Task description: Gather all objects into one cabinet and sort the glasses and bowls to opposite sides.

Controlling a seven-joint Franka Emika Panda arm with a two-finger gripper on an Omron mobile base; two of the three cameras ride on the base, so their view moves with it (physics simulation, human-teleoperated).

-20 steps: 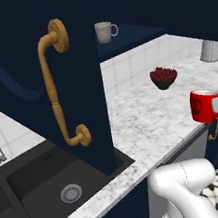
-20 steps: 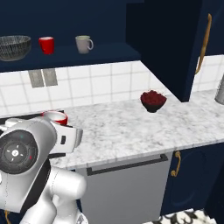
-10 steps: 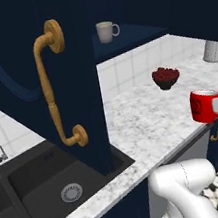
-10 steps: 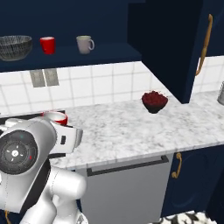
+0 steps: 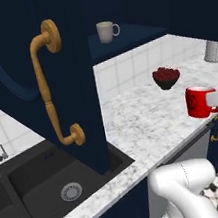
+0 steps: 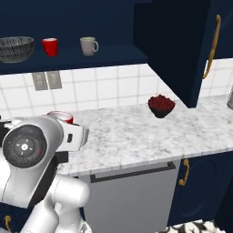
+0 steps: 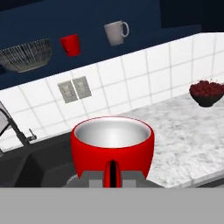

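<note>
- Cabinet shelf point(image 6: 68, 58), going left to right, carries the patterned bowl point(image 6: 16, 48), a red cup point(image 6: 50, 46) and the beige-grey mug point(image 6: 89, 46), each standing apart.
- Below, over the marble counter point(image 6: 136, 136), the gripper point(image 7: 113, 175) is clenched on the handle of a second red cup point(image 7: 112, 146), held upright.
- Farther right, a dark bowl of red fruit point(image 6: 161, 105) sits on the counter.

A glossy red cup point(image 7: 112, 148) has a pale silvery inside. On the navy cabinet shelf point(image 6: 73, 59) sit a black-and-white lined bowl point(image 6: 16, 48), another red cup point(image 6: 50, 47) and a beige-grey mug point(image 6: 89, 46). The surface point(image 6: 150, 134) is speckled grey-white marble.
</note>
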